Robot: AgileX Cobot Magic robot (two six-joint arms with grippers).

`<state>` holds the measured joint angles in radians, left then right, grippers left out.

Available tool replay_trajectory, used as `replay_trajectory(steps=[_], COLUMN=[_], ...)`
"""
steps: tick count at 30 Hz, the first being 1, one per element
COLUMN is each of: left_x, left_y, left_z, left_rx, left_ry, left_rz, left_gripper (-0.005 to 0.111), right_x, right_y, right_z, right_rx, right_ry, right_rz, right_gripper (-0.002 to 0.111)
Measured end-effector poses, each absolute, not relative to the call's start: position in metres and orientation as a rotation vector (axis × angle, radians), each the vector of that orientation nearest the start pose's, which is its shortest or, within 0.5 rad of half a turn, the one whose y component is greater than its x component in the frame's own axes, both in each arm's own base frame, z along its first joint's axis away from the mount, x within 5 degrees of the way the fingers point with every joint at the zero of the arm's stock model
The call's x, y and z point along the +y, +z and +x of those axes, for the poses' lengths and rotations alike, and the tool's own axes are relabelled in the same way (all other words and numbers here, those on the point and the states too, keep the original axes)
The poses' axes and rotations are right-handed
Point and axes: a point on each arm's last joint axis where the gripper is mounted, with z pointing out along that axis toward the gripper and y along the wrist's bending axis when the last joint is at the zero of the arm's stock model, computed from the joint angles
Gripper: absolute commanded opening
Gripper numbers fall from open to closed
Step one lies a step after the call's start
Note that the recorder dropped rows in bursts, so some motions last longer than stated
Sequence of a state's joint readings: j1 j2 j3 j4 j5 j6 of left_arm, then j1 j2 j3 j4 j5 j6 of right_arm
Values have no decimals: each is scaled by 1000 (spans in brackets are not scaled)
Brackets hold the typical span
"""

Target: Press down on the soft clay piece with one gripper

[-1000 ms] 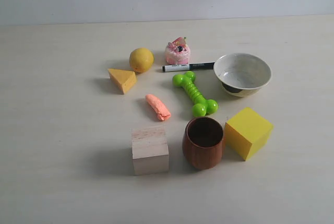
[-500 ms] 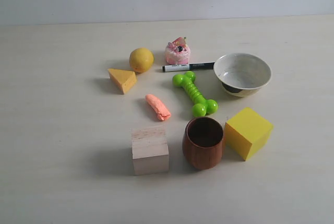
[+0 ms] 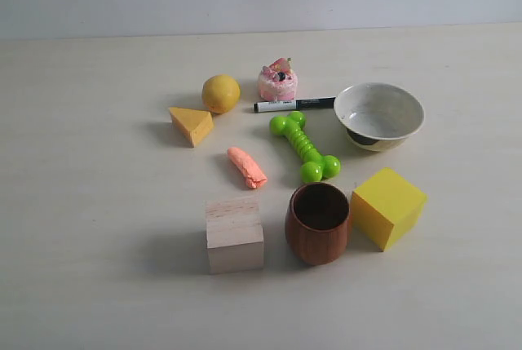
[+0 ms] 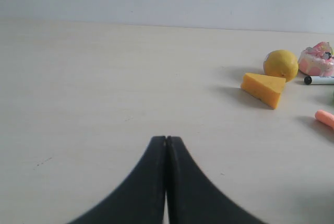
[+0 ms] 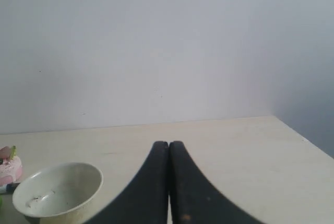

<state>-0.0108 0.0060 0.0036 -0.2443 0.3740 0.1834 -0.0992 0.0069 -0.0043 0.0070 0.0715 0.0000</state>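
The soft clay piece, a small salmon-pink lumpy roll, lies on the table between the orange wedge and the green bone toy; one end of the clay piece shows at the edge of the left wrist view. Neither arm appears in the exterior view. My left gripper is shut with nothing in it, high over bare table well away from the clay. My right gripper is shut and empty too, near the white bowl, and the clay does not show in its view.
Around the clay stand an orange wedge, a yellow ball, a pink-and-white cake toy, a black marker, a green bone toy, a white bowl, a yellow cube, a brown wooden cup and a wooden block.
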Motion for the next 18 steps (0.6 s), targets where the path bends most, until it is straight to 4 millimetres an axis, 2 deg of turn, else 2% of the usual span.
replay_trajectory(steps=[4,7,11,15,18], left_x=[-9,-9,-9,-9,-9], left_y=[179,179,179,179,179], left_z=[53,53,53,53,53], left_rx=[1857,1857,1857,1857,1857], left_ry=[-121,-121,-121,-121,-121], left_rz=[30,30,30,30,30], left_gripper=[0,0,0,0,0], right_x=[-6,-6,-8,-8,-6], right_y=[210,226,245,258,287], right_z=[57,54,48,45,43], right_rx=[1534,1356,1110,1106,1152], right_ry=[-73,-59,97,134,151], right_rz=[81,90,222,243,242], right_gripper=[0,0,0,0,0])
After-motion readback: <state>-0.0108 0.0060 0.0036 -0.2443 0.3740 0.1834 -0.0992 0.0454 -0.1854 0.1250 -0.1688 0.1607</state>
